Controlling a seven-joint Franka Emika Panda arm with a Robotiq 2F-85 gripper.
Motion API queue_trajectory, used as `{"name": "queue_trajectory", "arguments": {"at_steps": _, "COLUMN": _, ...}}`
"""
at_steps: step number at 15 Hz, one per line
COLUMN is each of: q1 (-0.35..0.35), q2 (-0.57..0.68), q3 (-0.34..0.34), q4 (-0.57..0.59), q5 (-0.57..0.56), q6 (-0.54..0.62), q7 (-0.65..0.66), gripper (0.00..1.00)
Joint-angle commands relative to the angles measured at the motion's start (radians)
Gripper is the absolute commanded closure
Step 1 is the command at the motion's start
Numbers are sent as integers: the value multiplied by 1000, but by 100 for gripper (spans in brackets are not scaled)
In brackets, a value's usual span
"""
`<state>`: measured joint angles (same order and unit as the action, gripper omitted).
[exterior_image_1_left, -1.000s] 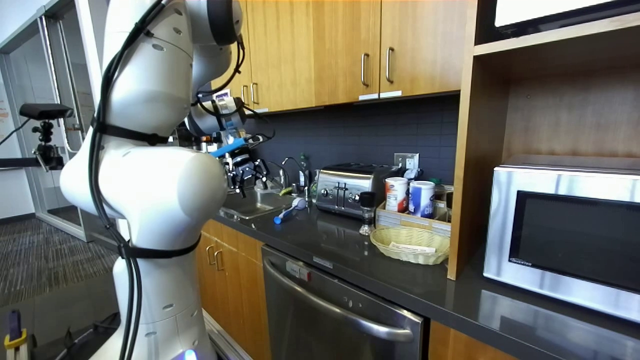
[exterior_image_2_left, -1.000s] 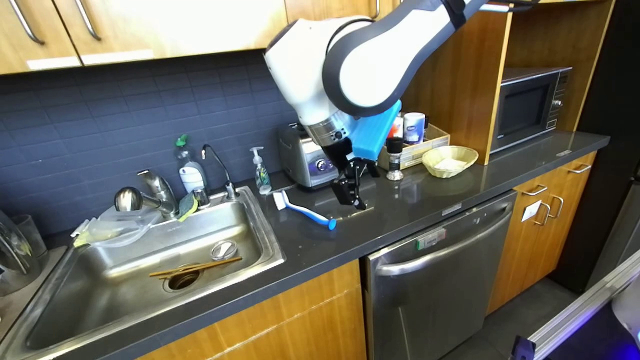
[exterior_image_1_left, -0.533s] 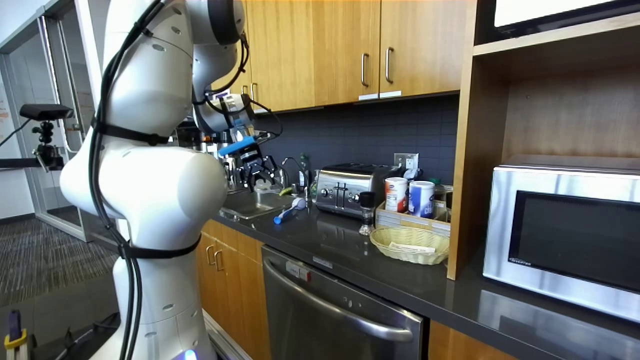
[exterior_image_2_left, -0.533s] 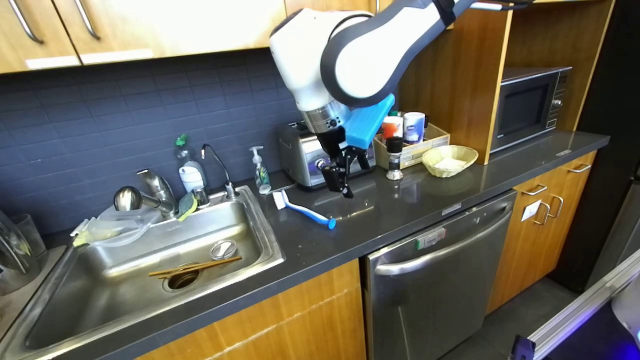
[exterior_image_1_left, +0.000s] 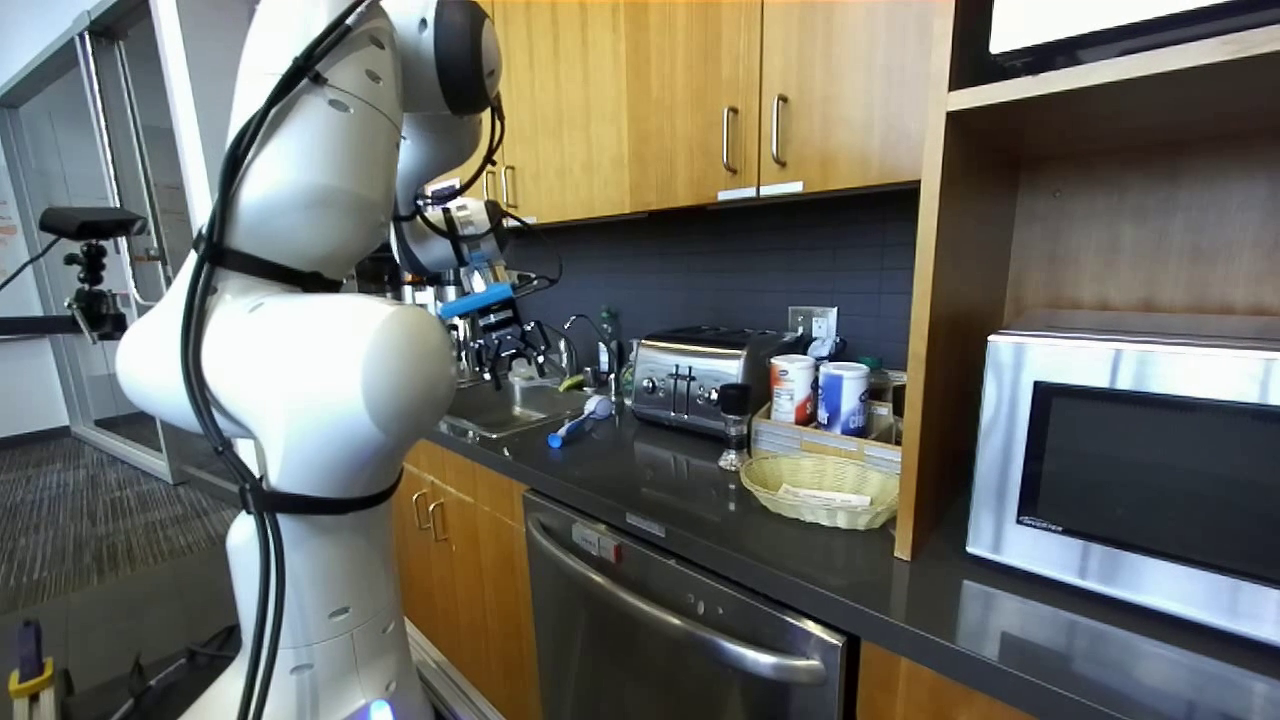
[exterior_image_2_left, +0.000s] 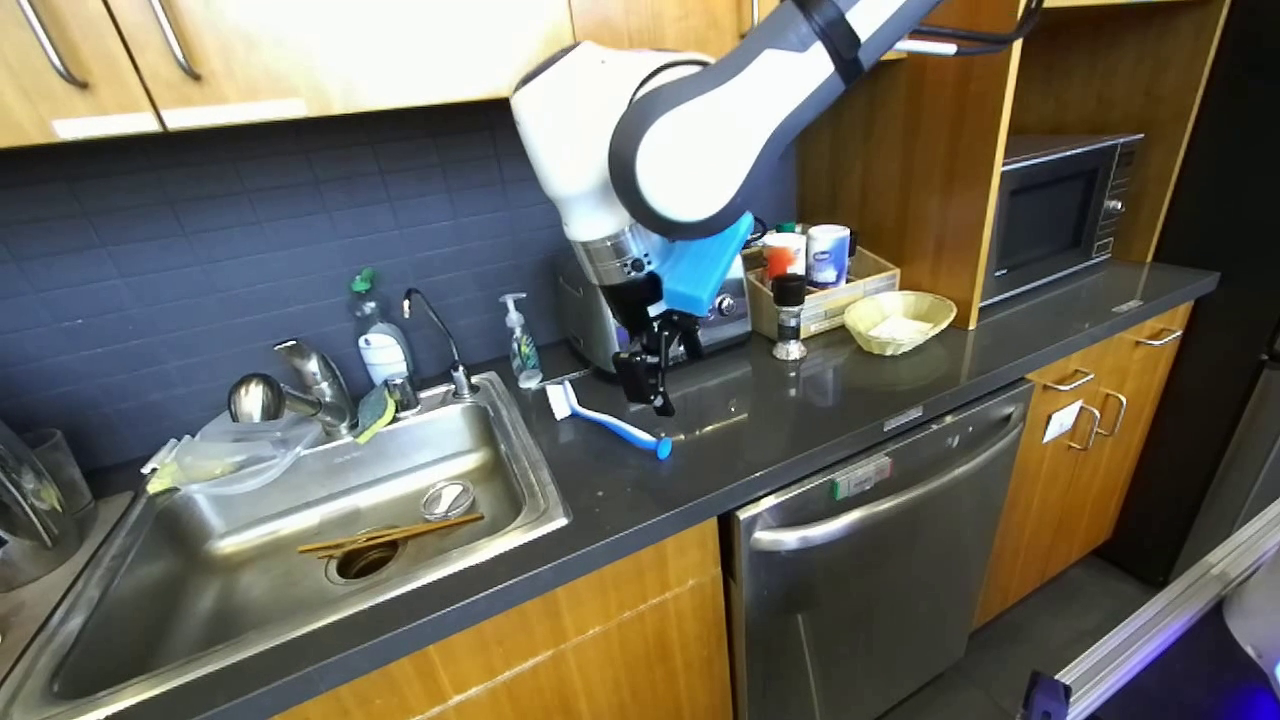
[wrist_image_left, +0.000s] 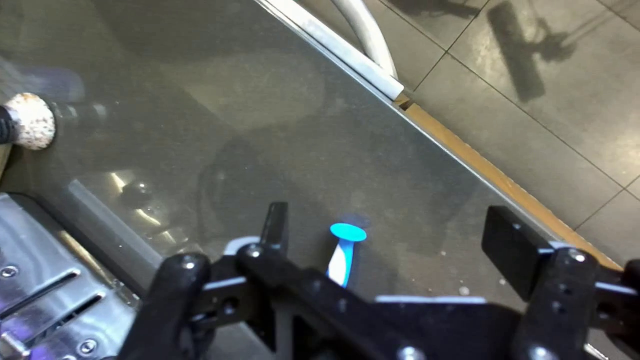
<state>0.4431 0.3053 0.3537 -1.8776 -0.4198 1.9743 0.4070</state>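
Note:
My gripper (wrist_image_left: 390, 232) is open and empty, its two black fingertips wide apart in the wrist view. It hangs above the dark counter and also shows in both exterior views (exterior_image_1_left: 512, 360) (exterior_image_2_left: 650, 380). The nearest thing is a blue and white dish brush (exterior_image_2_left: 622, 428) lying on the counter beside the sink. In the wrist view, the brush's blue handle end (wrist_image_left: 348, 232) shows between the fingers, nearer the left finger; the gripper hides the rest. The gripper does not appear to touch the brush.
A steel sink (exterior_image_2_left: 545, 490) lies beside the brush. A toaster (exterior_image_1_left: 690, 385), a soap bottle (exterior_image_2_left: 522, 345), a pepper grinder (exterior_image_2_left: 789, 325), a box of canisters (exterior_image_1_left: 825, 440) and a wicker basket (exterior_image_2_left: 880, 335) stand along the counter. Wooden cabinets (exterior_image_1_left: 690, 90) hang above.
The gripper first rises, then comes down again. In an exterior view it has shifted left, closer above the brush. The brush has not moved.

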Motion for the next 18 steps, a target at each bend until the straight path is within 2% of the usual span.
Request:
{"name": "queue_trajectory", "arguments": {"at_steps": 1, "q1": 49, "q2": 97, "q3": -35, "q4": 84, "q5": -32, "q6": 4, "q7": -27, "gripper": 0}}
{"name": "queue_trajectory", "arguments": {"at_steps": 9, "q1": 107, "q2": 223, "q3": -88, "q4": 215, "q5": -58, "q6": 79, "q7": -98, "gripper": 0}}
{"name": "queue_trajectory", "arguments": {"at_steps": 18, "q1": 101, "q2": 308, "q3": -168, "q4": 297, "q5": -39, "q6": 137, "q7": -112, "gripper": 0}}
